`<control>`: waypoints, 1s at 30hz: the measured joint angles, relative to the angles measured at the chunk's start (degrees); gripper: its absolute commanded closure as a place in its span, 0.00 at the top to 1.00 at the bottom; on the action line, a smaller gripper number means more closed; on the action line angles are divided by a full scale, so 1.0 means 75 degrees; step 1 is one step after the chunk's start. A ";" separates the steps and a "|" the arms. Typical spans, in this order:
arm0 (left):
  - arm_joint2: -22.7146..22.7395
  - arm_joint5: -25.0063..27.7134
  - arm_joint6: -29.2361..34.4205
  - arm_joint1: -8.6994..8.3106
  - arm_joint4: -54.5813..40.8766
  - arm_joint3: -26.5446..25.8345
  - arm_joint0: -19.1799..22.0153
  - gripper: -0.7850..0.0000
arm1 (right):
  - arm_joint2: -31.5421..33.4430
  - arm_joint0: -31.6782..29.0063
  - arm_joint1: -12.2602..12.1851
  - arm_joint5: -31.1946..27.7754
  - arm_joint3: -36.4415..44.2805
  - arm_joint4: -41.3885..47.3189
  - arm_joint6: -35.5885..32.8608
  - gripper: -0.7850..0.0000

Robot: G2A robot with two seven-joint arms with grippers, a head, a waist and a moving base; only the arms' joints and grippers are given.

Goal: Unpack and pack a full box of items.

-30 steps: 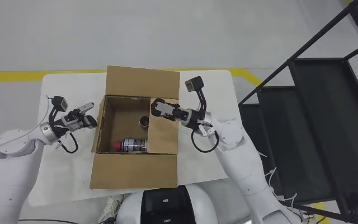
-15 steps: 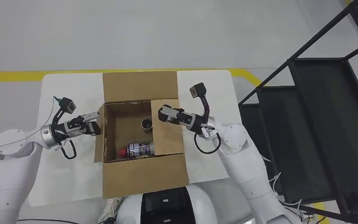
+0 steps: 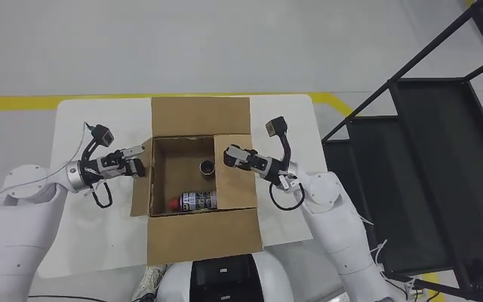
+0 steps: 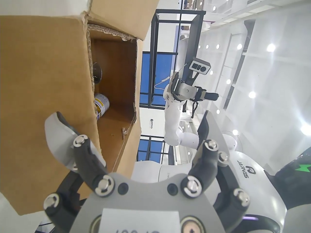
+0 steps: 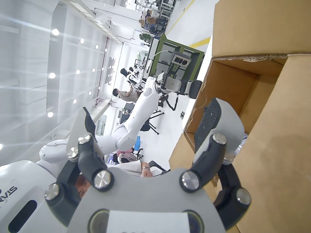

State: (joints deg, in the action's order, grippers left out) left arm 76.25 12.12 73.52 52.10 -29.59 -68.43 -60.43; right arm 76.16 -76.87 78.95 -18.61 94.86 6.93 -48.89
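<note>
Since the box [image 3: 200,117] sits between my two arms with its right flap [image 3: 234,177] folded in over the opening, I judge the job is to unpack and pack the box's items. My left gripper [image 3: 139,162] is spread wide and empty, just outside the box's left wall; just past its fingertips a can [image 3: 199,200] lies on its side beside an upright dark cup [image 3: 207,166]. Beyond those, my right gripper [image 3: 229,156] hangs released and empty over that flap; whether it touches, I cannot tell.
</note>
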 measured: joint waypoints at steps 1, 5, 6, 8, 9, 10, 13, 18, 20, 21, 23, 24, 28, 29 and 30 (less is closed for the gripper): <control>0.0186 0.0076 -0.0047 -0.0041 0.0013 -0.0041 -0.0033 1.00 | 0.0008 -0.0006 -0.0020 0.0002 0.0023 -0.0095 -0.0036 1.00; 0.0947 0.0432 -0.0237 -0.0221 0.0354 -0.0872 -0.0446 1.00 | 0.0026 -0.0078 -0.0088 0.0037 0.0146 -0.0473 -0.0107 1.00; 0.1123 0.0422 -0.0199 -0.0258 0.0335 -0.1167 -0.0583 1.00 | 0.0041 -0.0105 -0.0104 0.0060 0.0171 -0.0511 -0.0128 1.00; 0.1468 0.0299 -0.0110 -0.0324 0.0239 -0.1888 -0.0890 1.00 | 0.0089 -0.0171 -0.0144 0.0163 0.0231 -0.0541 -0.0230 1.00; 0.1559 0.0205 -0.0087 -0.0341 0.0191 -0.2192 -0.1003 1.00 | 0.0110 -0.0196 -0.0163 0.0216 0.0258 -0.0525 -0.0313 1.00; 0.1611 0.0062 -0.0128 -0.0353 0.0209 -0.2581 -0.1110 1.00 | 0.0139 -0.0236 -0.0187 0.0301 0.0276 -0.0437 -0.0456 1.00; 0.1327 -0.0233 -0.0406 -0.0321 0.0394 -0.3451 -0.1146 1.00 | 0.0334 -0.0369 -0.0249 0.0441 0.0261 0.0273 -0.0915 1.00; 0.0191 -0.0575 -0.1090 -0.0148 0.0930 -0.3866 -0.0607 1.00 | 0.0901 -0.0802 -0.0377 0.0414 0.0285 0.1005 -0.1240 1.00; -0.0408 -0.0706 -0.1544 -0.0024 0.1045 -0.3685 -0.0264 1.00 | 0.1118 -0.1040 -0.0417 0.0422 0.0364 0.1169 -0.1125 1.00; -0.0671 -0.0747 -0.1689 0.0032 0.1101 -0.3569 -0.0103 1.00 | 0.1190 -0.1130 -0.0433 0.0412 0.0391 0.1236 -0.1117 1.00; -0.1283 -0.0806 -0.1952 0.0173 0.1281 -0.3212 0.0292 1.00 | 0.1315 -0.1292 -0.0469 0.0408 0.0422 0.1354 -0.1127 1.00; -0.1535 -0.0835 -0.2038 0.0234 0.1364 -0.3036 0.0459 1.00 | 0.1345 -0.1335 -0.0483 0.0440 0.0427 0.1376 -0.1136 1.00; -0.2516 -0.0840 -0.2140 0.0494 0.1706 -0.2318 0.1119 1.00 | 0.1335 -0.1335 -0.0520 0.0638 0.0424 0.1507 -0.1230 1.00; -0.2654 -0.0802 -0.2120 0.0536 0.1727 -0.2196 0.1217 1.00 | 0.1334 -0.1332 -0.0520 0.0639 0.0423 0.1510 -0.1231 1.00; -0.2746 -0.0773 -0.2097 0.0565 0.1726 -0.2102 0.1287 1.00 | 0.1334 -0.1332 -0.0520 0.0638 0.0423 0.1509 -0.1230 1.00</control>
State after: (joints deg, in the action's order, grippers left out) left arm 55.65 6.32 57.79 56.34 -16.65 -84.20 -50.78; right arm 86.17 -86.85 75.05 -13.82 98.03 18.25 -58.12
